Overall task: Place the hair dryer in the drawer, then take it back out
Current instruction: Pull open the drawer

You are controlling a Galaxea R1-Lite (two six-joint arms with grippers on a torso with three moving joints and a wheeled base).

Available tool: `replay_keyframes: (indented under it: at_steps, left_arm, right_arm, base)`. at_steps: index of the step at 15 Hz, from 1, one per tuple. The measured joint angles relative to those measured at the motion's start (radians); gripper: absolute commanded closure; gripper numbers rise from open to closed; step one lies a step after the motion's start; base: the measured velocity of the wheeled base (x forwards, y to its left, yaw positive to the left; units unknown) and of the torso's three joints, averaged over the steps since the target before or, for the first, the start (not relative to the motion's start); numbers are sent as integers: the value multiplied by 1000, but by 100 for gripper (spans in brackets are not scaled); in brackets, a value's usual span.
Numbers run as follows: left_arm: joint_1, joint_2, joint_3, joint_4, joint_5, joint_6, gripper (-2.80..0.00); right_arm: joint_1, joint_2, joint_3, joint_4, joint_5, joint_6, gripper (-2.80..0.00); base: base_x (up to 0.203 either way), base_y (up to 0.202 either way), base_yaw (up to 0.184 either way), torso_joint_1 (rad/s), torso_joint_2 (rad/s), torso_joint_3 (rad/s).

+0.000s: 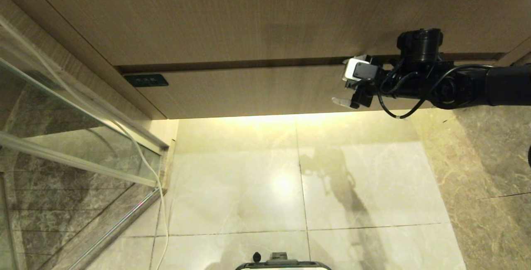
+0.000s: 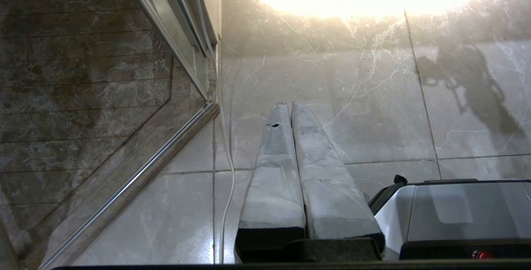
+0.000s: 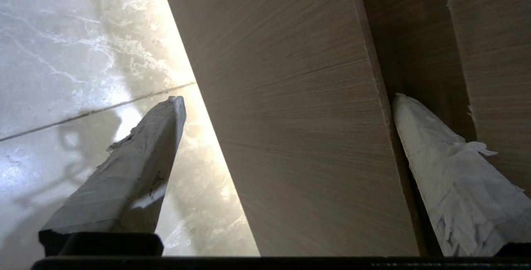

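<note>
My left gripper (image 2: pixel 289 108) is hanging over the floor (image 1: pixel 290 187), fingers pressed together. My right gripper (image 1: pixel 350 81) is spreading wide, straddling the closed drawer (image 1: pixel 257 91) front. I cannot see the hair dryer.

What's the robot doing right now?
Right hand open, straddling closed drawer front. Left hand shut, parked over floor. Hair dryer not in view.

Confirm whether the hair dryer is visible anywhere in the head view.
No. The head view shows only the closed drawer, the open right gripper at its front, and the floor.
</note>
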Motion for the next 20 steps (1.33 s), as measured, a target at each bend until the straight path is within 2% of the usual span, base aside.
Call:
replay_keyframes:
  at_steps: [3, 7, 13, 16, 20]
  left_arm:
    - [0, 0, 0, 0, 0, 0, 0]
    - [0, 0, 0, 0, 0, 1, 0]
    - [0, 0, 0, 0, 0, 0, 0]
    - [0, 0, 0, 0, 0, 0, 0]
    - [1, 0, 0, 0, 0, 0, 0]
  right_arm:
    - [-3, -1, 0, 113, 0, -7, -280]
    - [-12, -30, 7, 340, 3, -7, -280]
    - [-25, -63, 47, 427, -30, -5, -280]
    - [-27, -91, 82, 472, -91, 3, -280]
    - [-46, -197, 177, 723, -128, 5, -280]
  base:
    - [0, 0, 0, 0, 0, 0]
    - [0, 0, 0, 0, 0, 0]
    - [0, 0, 0, 0, 0, 0]
    - [0, 0, 0, 0, 0, 0]
    - [0, 0, 0, 0, 0, 0]
